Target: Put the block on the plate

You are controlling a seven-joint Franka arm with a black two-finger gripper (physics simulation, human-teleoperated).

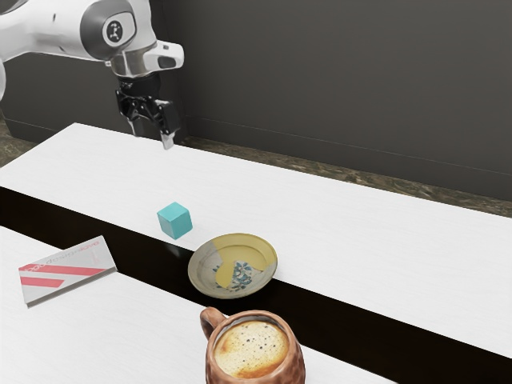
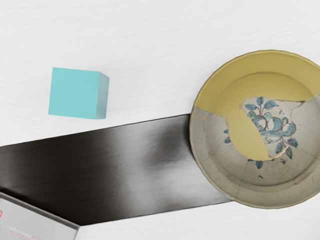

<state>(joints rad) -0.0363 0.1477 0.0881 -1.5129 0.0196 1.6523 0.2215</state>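
Note:
My gripper [image 1: 154, 136] hangs high above the table at the exterior view's upper left, its two fingers apart with nothing between them. The teal block [image 1: 175, 221] rests on the white tabletop, below the gripper and apart from it. Close beside the block is the yellow and grey plate [image 1: 232, 266] with a blue floral pattern, partly over the dark strip. In the wrist view the block [image 2: 74, 93] and the plate [image 2: 210, 150] lie apart, with bare table between them.
A white and red box [image 1: 68, 270] lies flat near the dark strip [image 1: 144, 260], its corner [image 2: 37, 222] in the wrist view too. A copper mug [image 1: 254, 352] of frothy coffee stands near the plate. Behind the table [image 1: 384, 232] rises a dark wall.

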